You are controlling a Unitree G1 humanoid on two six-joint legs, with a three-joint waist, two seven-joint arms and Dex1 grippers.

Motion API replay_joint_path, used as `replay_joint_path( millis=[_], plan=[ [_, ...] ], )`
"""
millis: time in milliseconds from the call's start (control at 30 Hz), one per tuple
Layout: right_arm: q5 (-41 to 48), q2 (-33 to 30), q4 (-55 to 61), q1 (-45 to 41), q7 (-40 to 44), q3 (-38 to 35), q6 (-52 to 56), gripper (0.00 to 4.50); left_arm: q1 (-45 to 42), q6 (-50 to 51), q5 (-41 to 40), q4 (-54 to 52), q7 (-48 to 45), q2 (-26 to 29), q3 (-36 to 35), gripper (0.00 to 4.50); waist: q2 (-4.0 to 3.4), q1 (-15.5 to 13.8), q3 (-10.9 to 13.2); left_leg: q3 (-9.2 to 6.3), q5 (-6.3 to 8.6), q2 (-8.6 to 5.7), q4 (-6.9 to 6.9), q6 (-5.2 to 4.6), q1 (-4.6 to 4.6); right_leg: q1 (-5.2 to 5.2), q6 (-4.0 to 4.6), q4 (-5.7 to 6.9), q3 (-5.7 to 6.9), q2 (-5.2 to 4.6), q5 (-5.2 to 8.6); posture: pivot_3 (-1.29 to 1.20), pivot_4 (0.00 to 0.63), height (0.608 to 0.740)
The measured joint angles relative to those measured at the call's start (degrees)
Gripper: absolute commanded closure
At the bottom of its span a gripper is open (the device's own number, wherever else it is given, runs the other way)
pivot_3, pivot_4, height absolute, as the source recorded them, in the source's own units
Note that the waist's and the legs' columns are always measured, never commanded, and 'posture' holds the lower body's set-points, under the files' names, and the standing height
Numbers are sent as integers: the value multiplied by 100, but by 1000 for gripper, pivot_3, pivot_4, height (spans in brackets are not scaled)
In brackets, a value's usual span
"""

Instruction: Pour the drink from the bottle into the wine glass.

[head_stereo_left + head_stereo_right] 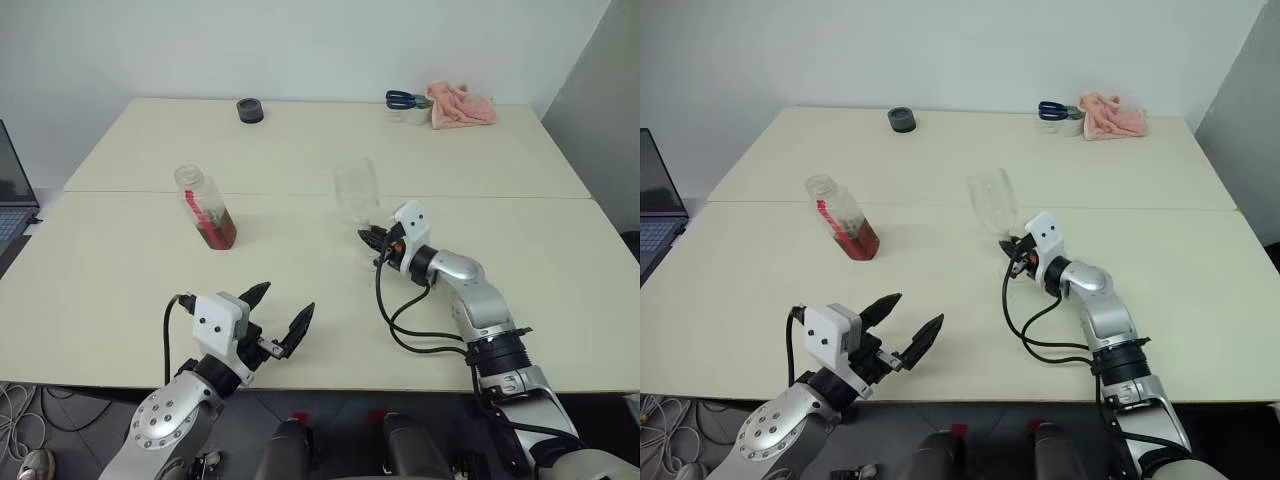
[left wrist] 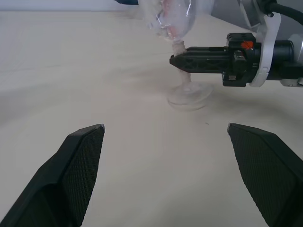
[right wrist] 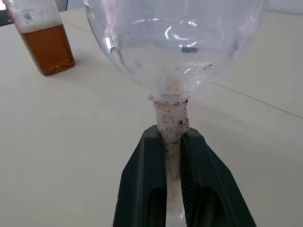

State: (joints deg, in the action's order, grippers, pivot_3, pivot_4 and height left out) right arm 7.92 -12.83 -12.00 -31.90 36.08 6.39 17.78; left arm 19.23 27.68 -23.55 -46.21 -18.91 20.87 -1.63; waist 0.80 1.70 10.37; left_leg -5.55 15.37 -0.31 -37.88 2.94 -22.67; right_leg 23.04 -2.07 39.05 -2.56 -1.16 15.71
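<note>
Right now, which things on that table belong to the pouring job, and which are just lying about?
For the job:
- bottle with amber drink
- wine glass, stem held by right tool

Lying about:
- pink cloth
- blue-handled scissors
- small dark round thing
- laptop

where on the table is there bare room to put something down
Bare table between the bottle and the wine glass, and the wide stretch past the right pincer on its stem. Crowded at the far edge: dark round thing, scissors, pink cloth.

Uncapped bottle beside empty wine glass
</note>
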Motion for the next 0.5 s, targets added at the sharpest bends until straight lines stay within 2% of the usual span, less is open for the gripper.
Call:
replay_joint_path(
  millis=[133,200,300,400,500],
  plan=[
    [-1,-269,200,170,178,117,61,4393,81,-72,16,0,-1,1,1,0,0,3,-1,-1,1,0,5,-1,31,-35,-1,-7,1,0,2,0,150,740],
    [-2,-434,215,205,294,177,131,4393,111,-88,16,0,-4,8,-1,0,0,12,-2,3,7,1,17,-7,89,-86,-2,-19,0,0,13,0,150,740],
    [-2,-469,177,184,339,184,144,4393,149,-105,16,0,-33,14,-3,0,0,15,-4,1,10,2,17,-11,99,-96,-3,-18,1,1,26,0,150,740],
    [-1,-396,62,113,304,162,110,4393,142,-139,15,0,-38,19,-30,0,2,16,-5,2,10,2,17,-11,99,-96,-3,-17,0,1,26,0,150,740],
    [11,12,-310,-79,84,75,-87,4393,76,-145,11,1,-37,24,-64,0,2,71,-4,6,10,12,17,-11,102,-92,-3,-13,-2,8,25,0,150,740]
  ],
)
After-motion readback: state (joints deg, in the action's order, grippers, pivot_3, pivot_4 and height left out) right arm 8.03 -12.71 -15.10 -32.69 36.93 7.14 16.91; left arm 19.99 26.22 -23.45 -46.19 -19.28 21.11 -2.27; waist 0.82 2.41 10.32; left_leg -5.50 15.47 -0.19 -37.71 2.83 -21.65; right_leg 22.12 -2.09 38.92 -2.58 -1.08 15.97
